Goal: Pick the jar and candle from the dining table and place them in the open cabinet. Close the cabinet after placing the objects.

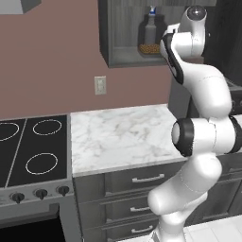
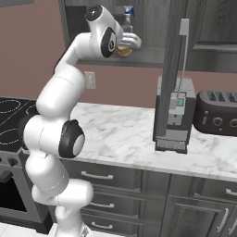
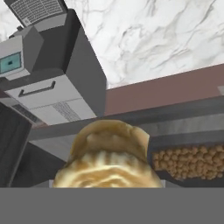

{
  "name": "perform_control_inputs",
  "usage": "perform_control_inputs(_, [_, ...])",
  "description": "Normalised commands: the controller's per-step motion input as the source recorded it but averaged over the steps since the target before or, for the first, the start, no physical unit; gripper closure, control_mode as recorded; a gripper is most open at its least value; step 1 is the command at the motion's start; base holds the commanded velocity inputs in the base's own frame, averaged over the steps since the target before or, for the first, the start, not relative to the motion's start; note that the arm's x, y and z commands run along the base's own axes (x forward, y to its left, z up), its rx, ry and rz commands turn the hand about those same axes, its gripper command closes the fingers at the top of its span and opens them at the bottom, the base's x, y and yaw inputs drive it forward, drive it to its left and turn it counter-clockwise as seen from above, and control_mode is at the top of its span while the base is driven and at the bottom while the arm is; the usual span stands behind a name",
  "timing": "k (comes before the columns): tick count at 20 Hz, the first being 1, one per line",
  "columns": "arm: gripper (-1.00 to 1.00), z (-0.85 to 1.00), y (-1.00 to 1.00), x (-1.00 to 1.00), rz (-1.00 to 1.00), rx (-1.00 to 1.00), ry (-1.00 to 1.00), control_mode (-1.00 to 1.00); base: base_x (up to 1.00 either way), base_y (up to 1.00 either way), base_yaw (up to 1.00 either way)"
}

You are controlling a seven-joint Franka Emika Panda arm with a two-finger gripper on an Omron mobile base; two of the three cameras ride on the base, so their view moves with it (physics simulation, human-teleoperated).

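Left base view:
- Far left: black stove [image 1: 33, 146], white burner rings, knobs along the front edge.
- On the brown wall: pale wall outlet [image 1: 99, 85].
- Centre: white marble counter [image 1: 118, 137] over dark drawers [image 1: 142, 189] with silver pulls.
- Above: open cabinet [image 1: 106, 33], dark grey inside.
- On its shelf, at the right of the opening: jar [image 1: 150, 47]. Squat, clear glass, rounded shoulders, tan-brown grainy fill in the bottom part only.
- Just behind it: spray bottle [image 1: 151, 12], blue top.
- Right: white arm raised to the cabinet, wrist covering the hand.

Right base view:
- Arm rising from the left, bent over at the top.
- Gripper [image 2: 128, 42] at the cabinet shelf, at the golden-tan candle.
- Cannot tell whether the jaws are spread or pinching, nor whether the candle stands on the shelf or hangs off it.
- Right of that: open cabinet door [image 2: 169, 69], edge-on, with a long pale handle.
- Below: grey coffee machine [image 2: 175, 115] on the counter.
- Far right: dark toaster [image 2: 217, 113].

Hand view (rolled over):
- Coffee machine [image 3: 48, 83] upper left, marble above it.
- Bottom centre, very close: golden ridged shape [image 3: 107, 162]. It is the candle.
- To its right: tan-brown lumpy grains [image 3: 188, 162] behind a dark edge.
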Motion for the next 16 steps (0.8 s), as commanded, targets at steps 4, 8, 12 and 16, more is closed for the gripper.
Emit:
perform_control_inputs(4, [1.00,-0.18,-0.09,0.19,0.00,0.00,0.00,-1.00,0.00,0.00,0.00])
perform_control_inputs(8, [1.00,-0.21,-0.09,0.29,0.00,0.00,0.03,-1.00,0.00,0.00,0.00])
perform_control_inputs(12, [1.00,-0.20,-0.14,0.36,0.00,0.00,0.02,-1.00,0.00,0.00,0.00])
perform_control_inputs(16, [1.00,-0.12,-0.21,0.36,0.00,0.00,0.00,-1.00,0.00,0.00,0.00])
